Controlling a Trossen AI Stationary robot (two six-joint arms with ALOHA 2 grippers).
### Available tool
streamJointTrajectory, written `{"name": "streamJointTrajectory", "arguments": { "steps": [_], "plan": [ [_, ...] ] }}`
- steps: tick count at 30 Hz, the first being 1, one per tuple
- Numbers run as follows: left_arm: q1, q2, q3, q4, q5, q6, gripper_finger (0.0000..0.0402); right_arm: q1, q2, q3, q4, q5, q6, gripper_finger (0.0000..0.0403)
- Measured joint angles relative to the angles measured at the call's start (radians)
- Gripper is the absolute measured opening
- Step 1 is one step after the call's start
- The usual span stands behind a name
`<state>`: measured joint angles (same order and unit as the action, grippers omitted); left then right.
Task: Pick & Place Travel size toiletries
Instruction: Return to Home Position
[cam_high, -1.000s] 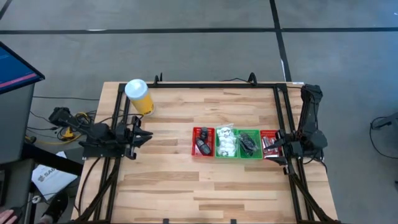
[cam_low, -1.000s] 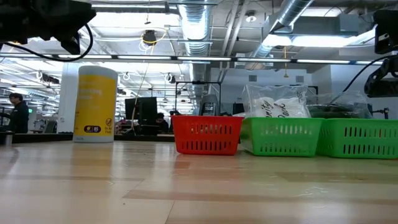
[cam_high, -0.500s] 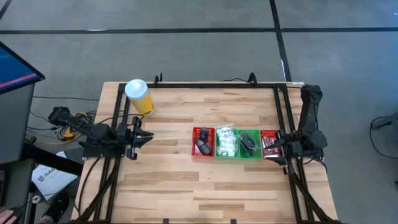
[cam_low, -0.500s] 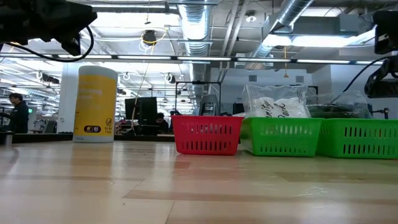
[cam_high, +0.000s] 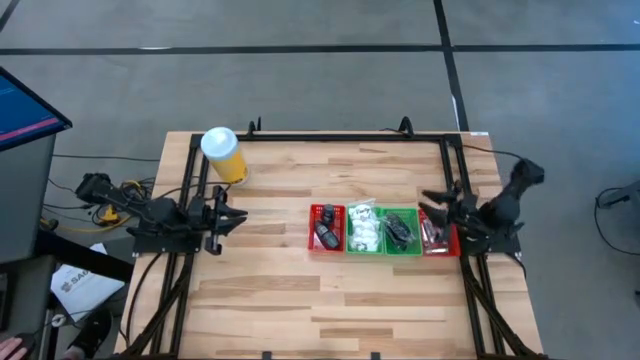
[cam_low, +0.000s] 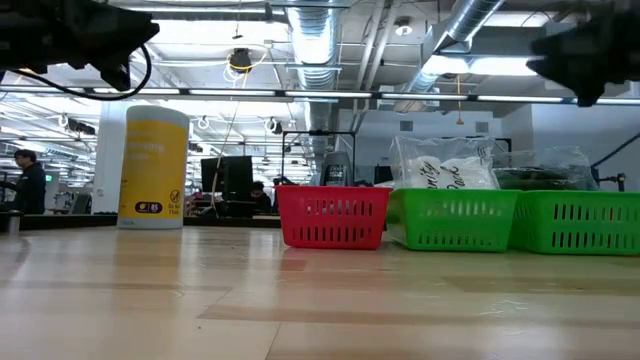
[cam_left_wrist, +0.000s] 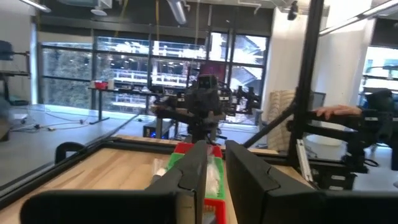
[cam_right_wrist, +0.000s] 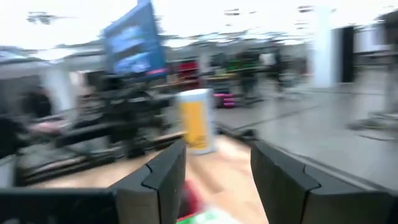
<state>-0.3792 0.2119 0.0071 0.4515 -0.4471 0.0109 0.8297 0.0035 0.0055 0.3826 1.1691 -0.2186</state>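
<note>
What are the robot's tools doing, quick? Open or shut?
Left tool: nearly shut, holding nothing.
Right tool: open, holding nothing.

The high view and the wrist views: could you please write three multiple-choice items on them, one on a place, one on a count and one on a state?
1. Where does the yellow cylinder stand?
A. Left of the bins, apart from them
B. Inside a green bin
C. Between the two red bins

2. How many bins stand in the row?
A. Two
B. Three
C. Four

3. How is the right pincer?
A. Shut on the cylinder
B. Open, holding nothing
C. Shut on a bin's rim

Key:
1 A: the high view shows it alone on bare wood, well left of the row.
2 C: the row reads red, green, green, red.
3 B: the right wrist view shows its fingers apart with nothing between them.
</note>
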Motion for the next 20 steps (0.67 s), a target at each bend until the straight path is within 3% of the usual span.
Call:
{"name": "streamJointTrajectory", "arguments": {
  "steps": [10,20],
  "plan": [
    [0.130,0.025,0.000,-0.003,-0.001,0.000,0.0053,-0.410,0.000,0.000,-0.007,0.007,0.001,0.0169],
    [0.304,0.066,0.000,-0.002,0.000,0.000,0.0053,-0.547,0.000,0.000,-0.007,0.007,0.001,0.0169]
  ]
}}
